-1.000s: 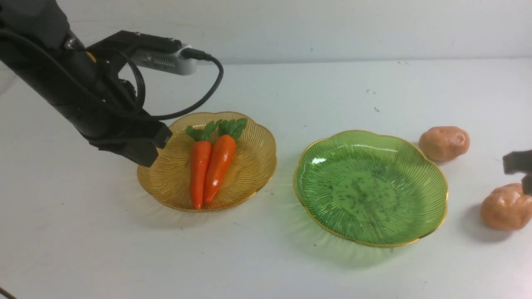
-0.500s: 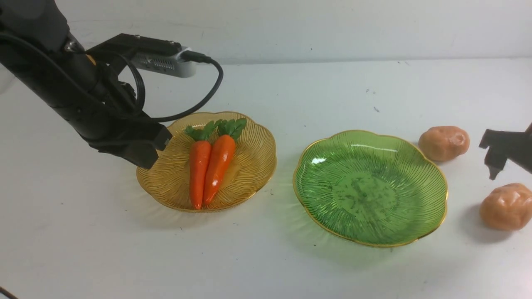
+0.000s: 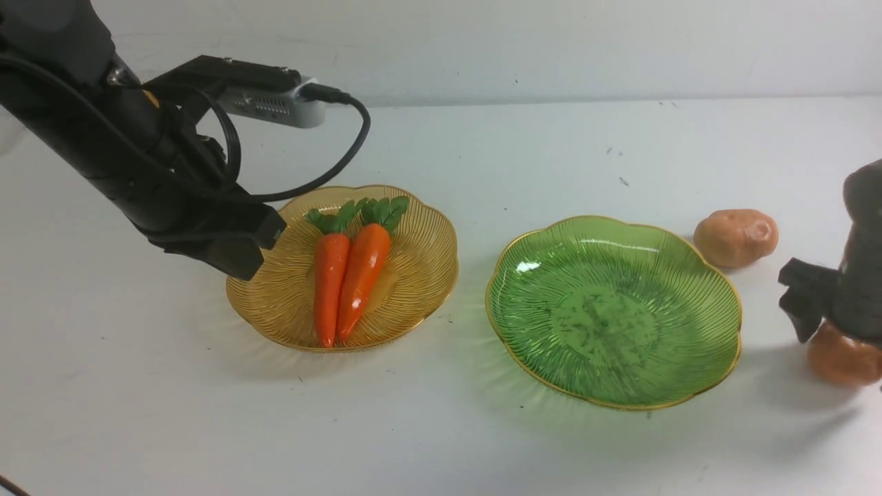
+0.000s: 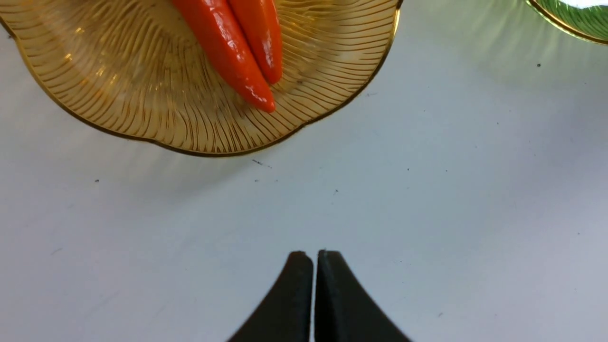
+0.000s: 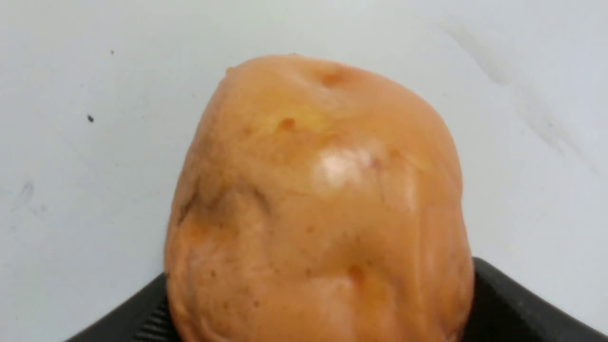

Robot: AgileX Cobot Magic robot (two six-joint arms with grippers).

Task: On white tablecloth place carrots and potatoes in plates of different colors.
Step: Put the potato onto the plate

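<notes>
A pale wall (image 3: 524, 41) stands behind the white tablecloth (image 3: 427, 441), which fills the scene and carries a few dark specks. Left of centre sits the amber plate (image 3: 424, 272), and in it two carrots lie side by side, touching along their length, the left carrot (image 3: 331, 282) and the right carrot (image 3: 365, 272), both with green tops to the far side and tips to the near rim. The green plate (image 3: 613, 317) lies to its right, apart from it, with nothing in it. The far potato (image 3: 736, 238) rests on the cloth just beyond the green plate's far right rim. The near potato (image 3: 844, 362) sits on the cloth at the right edge, near that plate's right side. The right gripper (image 3: 830, 331) is down over it, one finger (image 5: 517, 308) on each side and close against it; whether they press it cannot be told. The left gripper (image 4: 313, 256) hangs above the cloth by the amber plate's left rim, its jaws together and holding nothing.
</notes>
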